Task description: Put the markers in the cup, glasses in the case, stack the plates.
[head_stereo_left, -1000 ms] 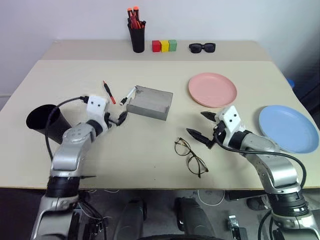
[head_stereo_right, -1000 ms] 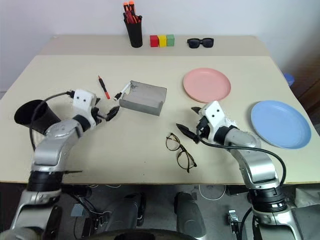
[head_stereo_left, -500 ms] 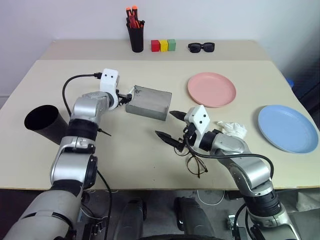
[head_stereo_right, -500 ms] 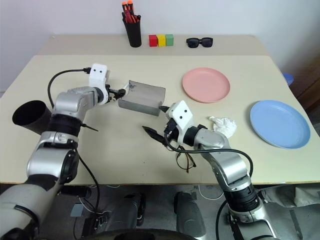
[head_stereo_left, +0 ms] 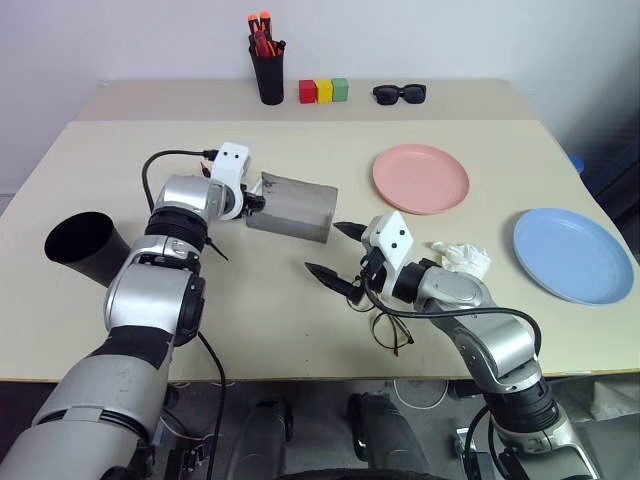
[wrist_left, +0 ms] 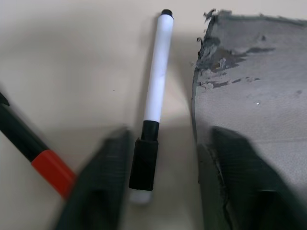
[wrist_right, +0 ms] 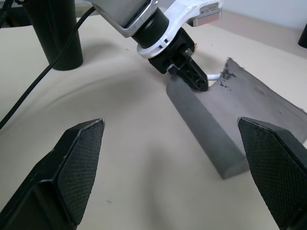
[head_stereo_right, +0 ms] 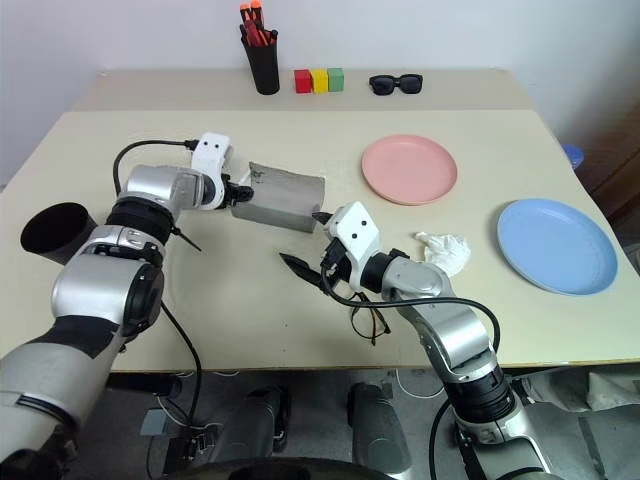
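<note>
Your white marker (wrist_left: 156, 86) lies on the counter (head_stereo_left: 270, 290) just beside the grey case (head_stereo_left: 292, 205), its black cap between the partly spread fingers (wrist_left: 103, 177) of your left tool (wrist_left: 165, 187), not yet gripped. The red marker (wrist_left: 29, 153) lies close by. Your right tool (head_stereo_left: 335, 252) hovers wide open above the glasses (head_stereo_left: 392, 330). The black cup (head_stereo_left: 85, 245) stands near the left edge; pink plate (head_stereo_left: 420, 178) and blue plate (head_stereo_left: 572, 255) sit apart.
</note>
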Tool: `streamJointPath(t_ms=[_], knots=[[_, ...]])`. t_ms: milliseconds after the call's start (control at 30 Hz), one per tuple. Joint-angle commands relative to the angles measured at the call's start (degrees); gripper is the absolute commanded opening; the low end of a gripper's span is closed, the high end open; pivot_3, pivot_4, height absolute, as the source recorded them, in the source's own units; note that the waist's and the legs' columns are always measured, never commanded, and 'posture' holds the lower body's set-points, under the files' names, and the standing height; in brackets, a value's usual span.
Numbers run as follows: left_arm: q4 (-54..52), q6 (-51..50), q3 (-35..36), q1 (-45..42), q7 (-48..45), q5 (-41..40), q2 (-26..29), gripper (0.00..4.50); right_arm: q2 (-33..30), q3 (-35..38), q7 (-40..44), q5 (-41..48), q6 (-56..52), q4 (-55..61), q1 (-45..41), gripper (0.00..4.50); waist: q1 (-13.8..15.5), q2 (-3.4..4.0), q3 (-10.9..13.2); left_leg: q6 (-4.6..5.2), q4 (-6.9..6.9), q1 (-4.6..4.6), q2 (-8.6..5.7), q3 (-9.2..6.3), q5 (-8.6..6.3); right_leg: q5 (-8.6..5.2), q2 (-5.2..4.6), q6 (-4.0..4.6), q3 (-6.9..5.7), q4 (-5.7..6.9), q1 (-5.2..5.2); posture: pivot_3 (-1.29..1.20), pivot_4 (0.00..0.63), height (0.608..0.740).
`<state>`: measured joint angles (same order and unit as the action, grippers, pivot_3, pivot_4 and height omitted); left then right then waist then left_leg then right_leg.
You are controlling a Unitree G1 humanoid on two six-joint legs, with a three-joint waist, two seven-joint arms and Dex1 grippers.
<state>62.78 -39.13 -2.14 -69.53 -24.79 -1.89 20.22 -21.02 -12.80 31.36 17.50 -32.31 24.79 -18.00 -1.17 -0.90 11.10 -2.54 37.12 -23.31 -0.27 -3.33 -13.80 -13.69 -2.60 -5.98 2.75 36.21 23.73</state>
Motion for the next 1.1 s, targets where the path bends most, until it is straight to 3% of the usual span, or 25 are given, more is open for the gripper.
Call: streamJointPath(t_ms=[33, 67, 467, 733, 1000, 1100], knots=[[0.87, 0.06, 0.45, -0.68, 1.01, 1.09, 0.72, 0.49, 0.33, 0.2, -0.07, 0.02, 0.76, 2.71, -0.19, 4.5, -0.06, 0.0, 0.0, 0.0, 0.0, 0.01, 0.0, 0.0, 0.0, 0.0, 0.0, 0.0, 0.0, 0.01, 0.0, 0.0, 0.15, 0.74], [0.88, 0.08, 0.58, -0.64, 1.06, 1.1, 0.81, 0.02, 0.33, 0.17, -0.04, 0.04, 0.75, 2.66, -0.23, 4.5, -0.05, 0.0, 0.0, 0.0, 0.0, 0.02, 0.0, 0.0, 0.0, 0.0, 0.0, 0.0, 0.0, 0.02, 0.0, 0.0, 0.15, 0.74], [-7.38, -0.41, 6.72, 0.78, 4.07, -2.78, 0.54, 0.01, 0.31, -0.06, 1.24, 0.19, 1.14, 1.59, -0.73, 4.5, 0.14, -0.01, 0.01, 0.0, 0.01, -0.04, 0.0, -0.01, 0.0, 0.01, -0.02, -0.02, 0.0, 0.03, 0.04, 0.0, 0.15, 0.74], [-35.78, -21.31, 2.26, 11.31, 3.38, -3.5, -1.16, 0.01, 0.2, -0.36, 2.68, 0.19, 1.51, 0.66, -1.08, 4.5, 0.06, -0.01, 0.01, 0.0, 0.01, -0.03, 0.0, -0.02, 0.0, 0.02, -0.02, -0.02, 0.02, 0.1, 0.05, 0.0, 0.15, 0.74], [-54.75, -31.96, 0.89, 20.71, 6.19, -3.14, -1.67, 0.01, 0.62, -0.96, 4.16, -0.04, 2.26, -1.1, -2.2, 4.5, 0.02, 0.0, 0.0, -0.03, 0.02, -0.01, 0.0, -0.04, 0.02, 0.02, -0.02, -0.01, 0.02, 0.15, 0.07, 0.0, 0.15, 0.74], [-58.07, -33.73, 1.27, 22.59, 7.18, -3.21, -2.11, 1.38, 0.7, -0.94, 4.52, -0.15, 2.47, -1.59, -2.51, 4.5, 0.11, 0.0, 0.0, -0.04, 0.02, 0.0, 0.0, -0.05, 0.02, 0.02, -0.02, -0.01, 0.03, 0.16, 0.07, 0.0, 0.15, 0.74]])
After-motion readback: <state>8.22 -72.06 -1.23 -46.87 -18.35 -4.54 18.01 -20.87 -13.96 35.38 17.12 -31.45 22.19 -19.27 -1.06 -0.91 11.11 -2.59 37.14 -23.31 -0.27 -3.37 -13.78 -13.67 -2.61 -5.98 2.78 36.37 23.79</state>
